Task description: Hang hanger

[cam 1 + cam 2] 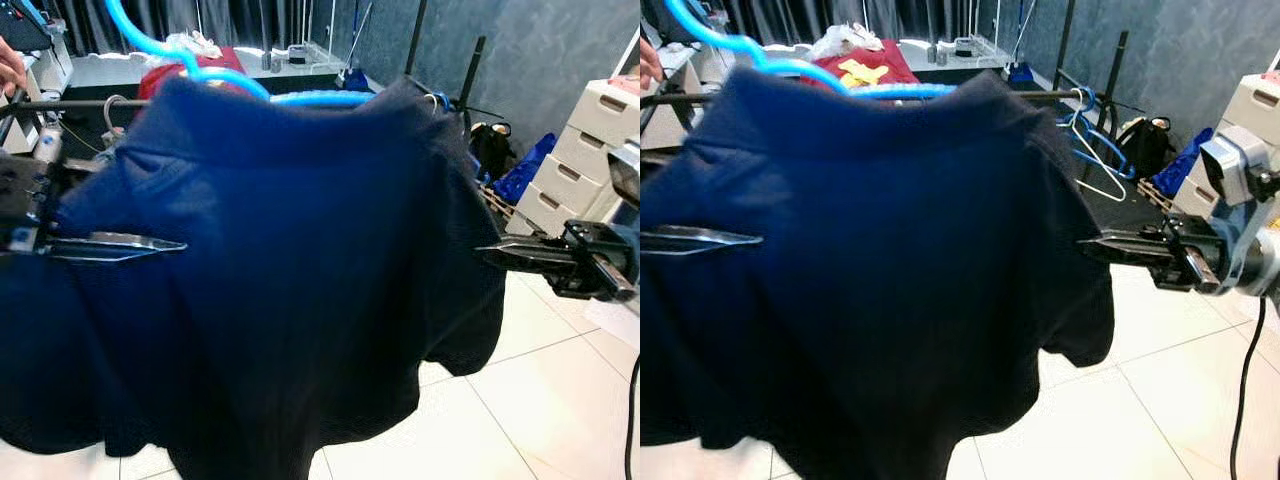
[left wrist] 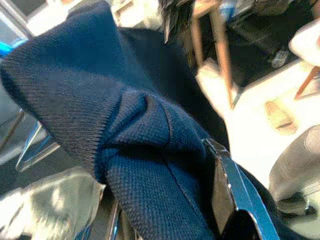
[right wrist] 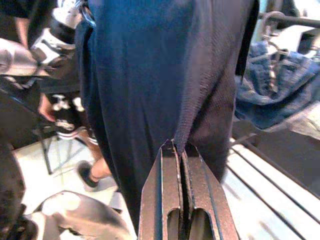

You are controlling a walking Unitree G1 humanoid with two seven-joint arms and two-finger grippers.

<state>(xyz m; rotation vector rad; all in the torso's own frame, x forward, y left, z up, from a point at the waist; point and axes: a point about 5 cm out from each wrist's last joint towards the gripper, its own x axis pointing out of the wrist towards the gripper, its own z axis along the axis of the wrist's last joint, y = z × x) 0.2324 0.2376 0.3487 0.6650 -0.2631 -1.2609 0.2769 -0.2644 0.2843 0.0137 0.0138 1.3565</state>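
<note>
Progress: navy polo shirt (image 1: 300, 270) on blue hanger (image 1: 200, 70), near rack rail (image 1: 60, 103), unhung | left gripper (image 1: 150, 245) and right gripper (image 1: 1100, 245) each clamp a sleeve

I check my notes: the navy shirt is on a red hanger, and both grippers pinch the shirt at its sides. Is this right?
Not quite: the hanger is light blue, not red, as the right eye view shows. The rest holds: the left gripper and right gripper pinch the navy shirt at its sides.
</note>
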